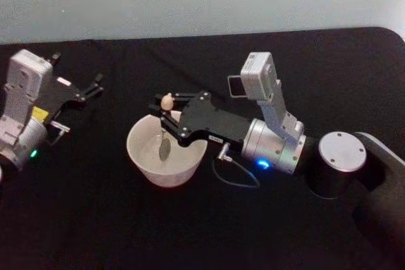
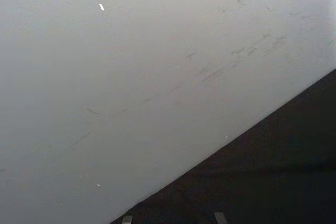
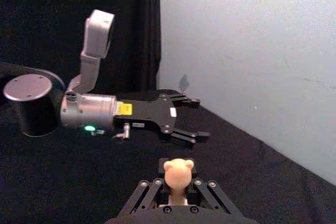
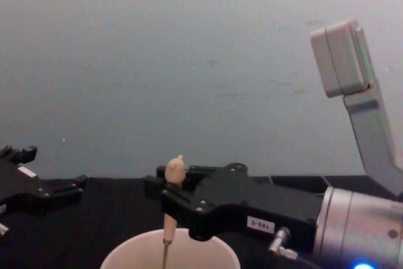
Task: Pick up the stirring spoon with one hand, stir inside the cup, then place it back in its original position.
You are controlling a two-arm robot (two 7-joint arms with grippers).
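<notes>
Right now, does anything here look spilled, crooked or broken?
Nothing stands out. The right tool holds the stirring spoon upright inside the cup, nothing spilled around it. The left tool rests open off to the left.

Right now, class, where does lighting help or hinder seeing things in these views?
Head view: the right gripper and idle left gripper merge with the black tablecloth; the pale cup stands out. Chest view: the knob of the stirring spoon shows clearly against the grey wall.

Upright in the cup (image 1: 166,176), the stirring spoon (image 1: 165,147); left gripper (image 1: 96,86) well leftward
</notes>
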